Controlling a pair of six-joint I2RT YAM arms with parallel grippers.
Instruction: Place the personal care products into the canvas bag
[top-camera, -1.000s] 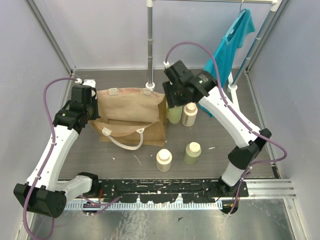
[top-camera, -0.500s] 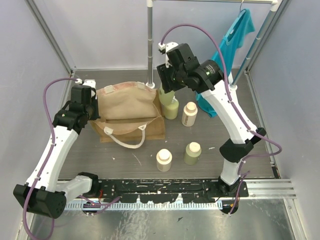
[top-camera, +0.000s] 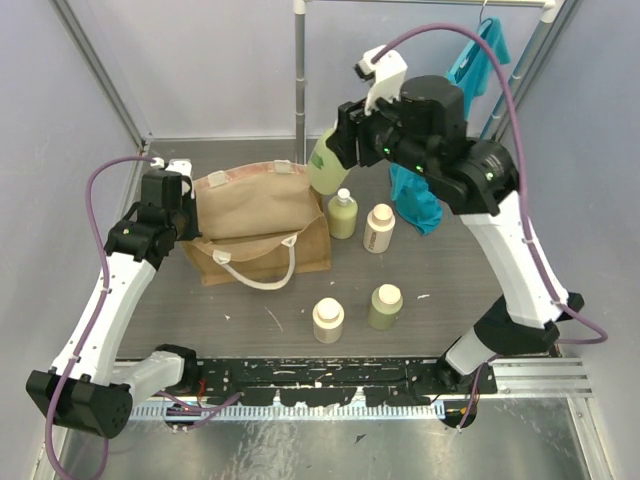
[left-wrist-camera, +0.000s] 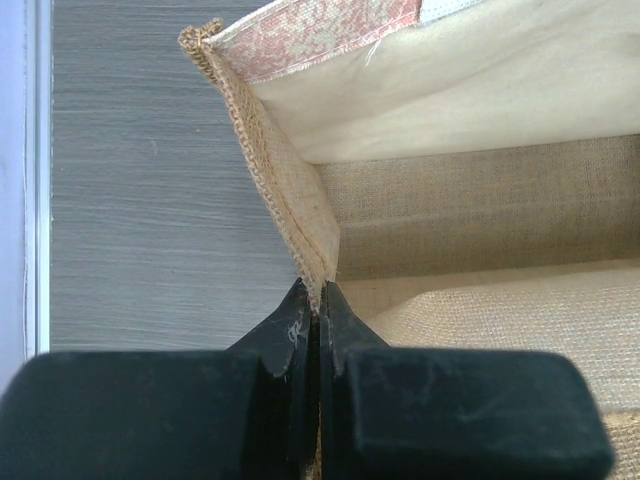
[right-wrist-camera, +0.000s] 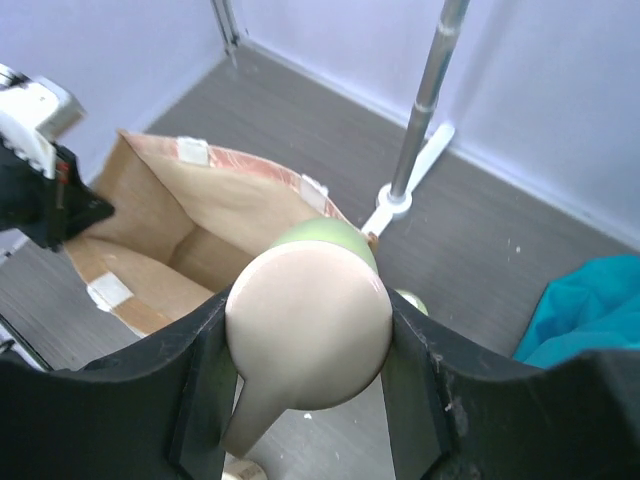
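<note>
My right gripper (right-wrist-camera: 308, 345) clasps a pump bottle (right-wrist-camera: 318, 300) near the canvas bag (top-camera: 262, 212); my left gripper (left-wrist-camera: 320, 312) pinches its rim. I should centre the bottle over the opening before lowering it.

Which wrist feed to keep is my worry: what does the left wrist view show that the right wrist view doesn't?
Only the left wrist view shows, close up, the left end effector shut tight on the burlap edge of the canvas bag. Only the right wrist view shows the pump bottle held in the right end effector with the open bag beyond it, plus the metal pole and the teal shirt. Both show the bag's pale inner lining and the grey table.
</note>
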